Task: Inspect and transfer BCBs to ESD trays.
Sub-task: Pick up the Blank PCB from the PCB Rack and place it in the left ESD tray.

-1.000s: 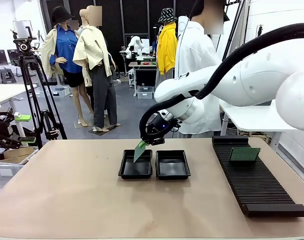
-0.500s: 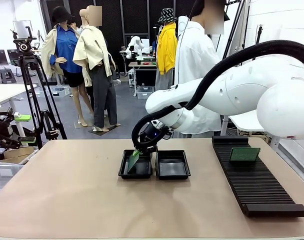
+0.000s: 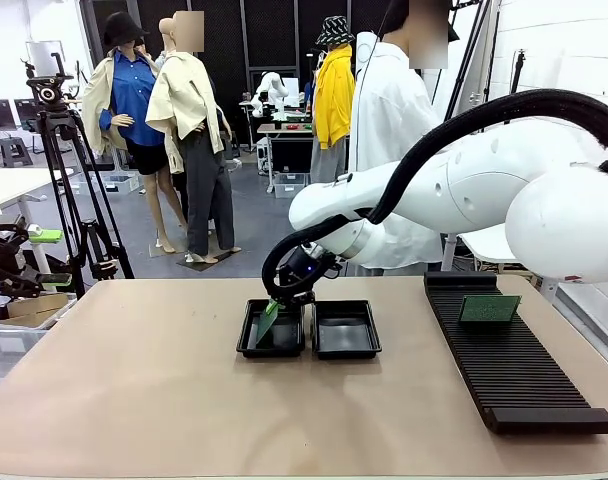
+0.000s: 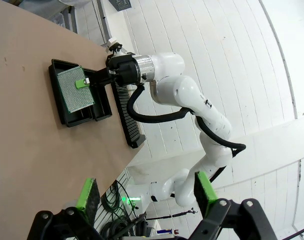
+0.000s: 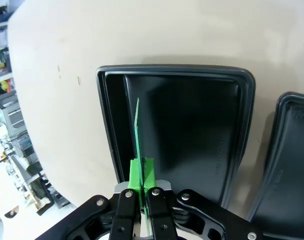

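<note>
Jaws of the left gripper (image 4: 146,192) stand wide apart with nothing between them. The right gripper (image 3: 284,292) has its jaws clamped tight on the top edge of a BCB (image 3: 269,318), which hangs tilted, its lower end down in the left tray (image 3: 269,354). The right tray (image 3: 346,355) sits just beside it. Further right, a second BCB (image 3: 489,308) stands in the rack (image 3: 514,380).

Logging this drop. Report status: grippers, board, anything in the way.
Left gripper open, empty. Right gripper shut on board, tilted into left tray. Nothing between board and tray floor.
</note>
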Tool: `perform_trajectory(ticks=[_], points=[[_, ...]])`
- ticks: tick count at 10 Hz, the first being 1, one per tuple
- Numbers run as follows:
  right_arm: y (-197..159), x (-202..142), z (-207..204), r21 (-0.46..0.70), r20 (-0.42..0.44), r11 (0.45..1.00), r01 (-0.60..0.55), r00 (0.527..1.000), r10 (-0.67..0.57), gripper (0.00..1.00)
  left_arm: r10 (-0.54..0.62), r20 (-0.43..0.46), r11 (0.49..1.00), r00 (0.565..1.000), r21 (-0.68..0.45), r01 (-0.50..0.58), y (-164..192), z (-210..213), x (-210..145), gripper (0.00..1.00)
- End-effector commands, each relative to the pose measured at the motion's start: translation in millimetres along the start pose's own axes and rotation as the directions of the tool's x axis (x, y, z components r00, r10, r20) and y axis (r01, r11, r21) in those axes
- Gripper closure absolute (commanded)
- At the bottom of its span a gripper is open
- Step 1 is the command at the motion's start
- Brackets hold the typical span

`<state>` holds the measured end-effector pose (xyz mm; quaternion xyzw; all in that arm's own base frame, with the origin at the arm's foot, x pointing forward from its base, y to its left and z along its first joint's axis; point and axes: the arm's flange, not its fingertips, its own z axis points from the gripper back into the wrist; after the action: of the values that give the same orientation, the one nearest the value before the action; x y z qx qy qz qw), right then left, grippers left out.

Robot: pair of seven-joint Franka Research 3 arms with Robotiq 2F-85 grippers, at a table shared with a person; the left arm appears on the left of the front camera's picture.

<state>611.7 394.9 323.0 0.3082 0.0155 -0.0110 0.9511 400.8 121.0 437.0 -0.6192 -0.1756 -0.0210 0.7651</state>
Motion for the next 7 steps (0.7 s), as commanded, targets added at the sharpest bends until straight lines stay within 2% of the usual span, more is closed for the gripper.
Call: perform_trajectory(ticks=[1,7], points=[[-0.2,-1.3,1.3,-0.001,0.005,1.000,0.001,1.000,-0.001,1.00,-0.004,0.000,1.000,1.000,0.004,0.004,-1.0,2.1,-0.2,0.00],[-0.2,-1.3,1.3,-0.001,0.005,1.000,0.001,1.000,-0.001,1.00,-0.004,0.000,1.000,1.000,0.004,0.004,-1.0,2.1,-0.2,0.00]])
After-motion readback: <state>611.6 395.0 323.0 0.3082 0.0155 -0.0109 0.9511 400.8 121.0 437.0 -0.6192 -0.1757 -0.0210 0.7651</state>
